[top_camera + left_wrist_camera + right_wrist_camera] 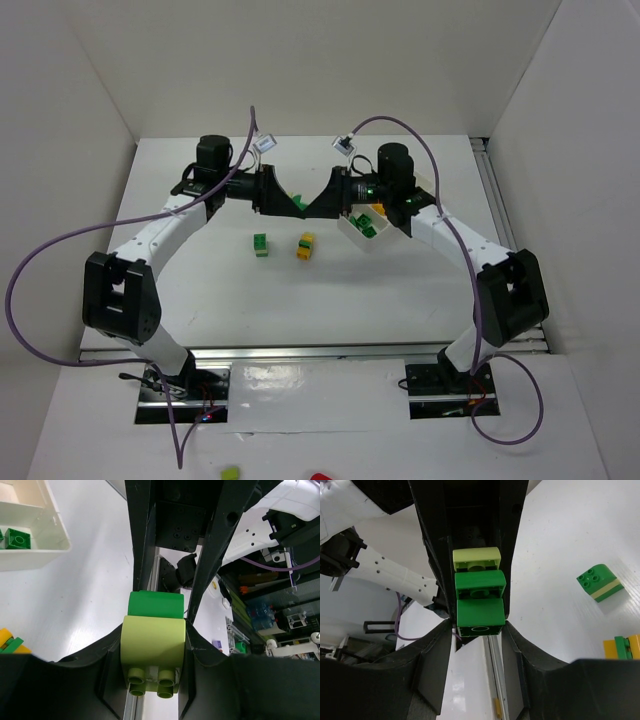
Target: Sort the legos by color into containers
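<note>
A stack of three legos hangs between both grippers above the table's middle. My left gripper (154, 635) (296, 203) is shut on the light green brick (152, 642). Two dark green bricks are joined to that brick's far end. My right gripper (479, 626) (314, 205) pinches the outer dark green brick by its sides at the fingertips. The white tray (358, 238) (50, 537) sits under the right wrist and holds a green brick (17, 539) (366, 228). A mostly green stack of three and a mostly yellow one (306, 246) (622, 647) lie on the table.
White walls close the table in at the back and on both sides. Purple cables loop from each arm (60, 250). A metal rail (300, 352) runs along the near edge by the arm bases.
</note>
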Tool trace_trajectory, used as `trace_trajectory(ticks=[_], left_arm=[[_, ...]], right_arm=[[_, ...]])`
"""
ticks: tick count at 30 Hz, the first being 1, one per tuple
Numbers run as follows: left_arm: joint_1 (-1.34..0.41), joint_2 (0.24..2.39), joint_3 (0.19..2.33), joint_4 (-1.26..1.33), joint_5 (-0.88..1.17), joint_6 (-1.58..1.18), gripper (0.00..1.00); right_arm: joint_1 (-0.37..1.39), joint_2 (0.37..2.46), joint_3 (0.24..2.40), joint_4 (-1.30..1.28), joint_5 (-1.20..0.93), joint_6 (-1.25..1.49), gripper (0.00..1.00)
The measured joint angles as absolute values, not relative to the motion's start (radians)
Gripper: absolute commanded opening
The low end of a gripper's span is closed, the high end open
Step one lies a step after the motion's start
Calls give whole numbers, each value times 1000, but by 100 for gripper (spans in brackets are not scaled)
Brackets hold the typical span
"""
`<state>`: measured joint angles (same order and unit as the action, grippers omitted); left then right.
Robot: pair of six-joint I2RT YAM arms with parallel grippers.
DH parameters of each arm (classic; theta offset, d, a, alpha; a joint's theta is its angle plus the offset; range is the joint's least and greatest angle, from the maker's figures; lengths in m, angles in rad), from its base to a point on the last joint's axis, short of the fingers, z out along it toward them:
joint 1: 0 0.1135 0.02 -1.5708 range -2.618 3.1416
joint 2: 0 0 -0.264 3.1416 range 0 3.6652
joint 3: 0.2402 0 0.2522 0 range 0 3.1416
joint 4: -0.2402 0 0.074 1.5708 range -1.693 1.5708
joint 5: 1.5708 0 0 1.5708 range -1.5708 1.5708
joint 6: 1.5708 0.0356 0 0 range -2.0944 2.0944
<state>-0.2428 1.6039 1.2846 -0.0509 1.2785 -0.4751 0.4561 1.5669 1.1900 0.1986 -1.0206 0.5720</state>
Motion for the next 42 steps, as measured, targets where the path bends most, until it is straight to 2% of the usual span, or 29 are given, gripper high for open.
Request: trace_trajectory(ticks=[1, 5, 10, 12, 13, 15, 16, 18, 21, 24, 26, 29, 36, 42], left_arm=[[-242, 1604, 1285, -52, 1279, -472, 0], [-242, 1603, 1285, -53, 1279, -469, 0], [-237, 1603, 1285, -73, 1272, -450, 1], [-232, 1603, 1285, -83, 1269, -446, 8], [-231, 1603, 1285, -89, 1267, -444, 21], [-227, 1603, 1285, -97, 1262, -442, 31], [-226, 1603, 1285, -98, 1261, -442, 34], [-218, 1603, 1285, -108, 1265, -445, 35], [-210, 1603, 1285, -110, 1266, -449, 21], [-207, 1603, 1285, -110, 1266, -451, 19], [-204, 1603, 1285, -110, 1266, -452, 1], [-204, 1603, 1285, -117, 1255, -451, 0], [-199, 1616, 1289, -215, 1127, -443, 0], [-192, 1654, 1298, -276, 1003, -444, 0]], right_arm=[[456, 1568, 1190, 199, -1021, 575, 27], [456, 1568, 1190, 202, -1020, 580, 18], [458, 1567, 1185, 200, -1001, 579, 16], [458, 1564, 1178, 200, -984, 579, 16], [458, 1559, 1172, 201, -974, 579, 16], [458, 1547, 1160, 200, -956, 579, 16], [456, 1541, 1153, 200, -949, 579, 16], [447, 1528, 1143, 196, -927, 575, 16], [438, 1526, 1142, 192, -887, 572, 15], [429, 1526, 1139, 173, -845, 564, 15], [427, 1526, 1139, 138, -797, 554, 15], [426, 1525, 1142, 42, -671, 530, 15], [417, 1526, 1154, -234, -221, 475, 15], [411, 1551, 1155, -346, -30, 435, 17]])
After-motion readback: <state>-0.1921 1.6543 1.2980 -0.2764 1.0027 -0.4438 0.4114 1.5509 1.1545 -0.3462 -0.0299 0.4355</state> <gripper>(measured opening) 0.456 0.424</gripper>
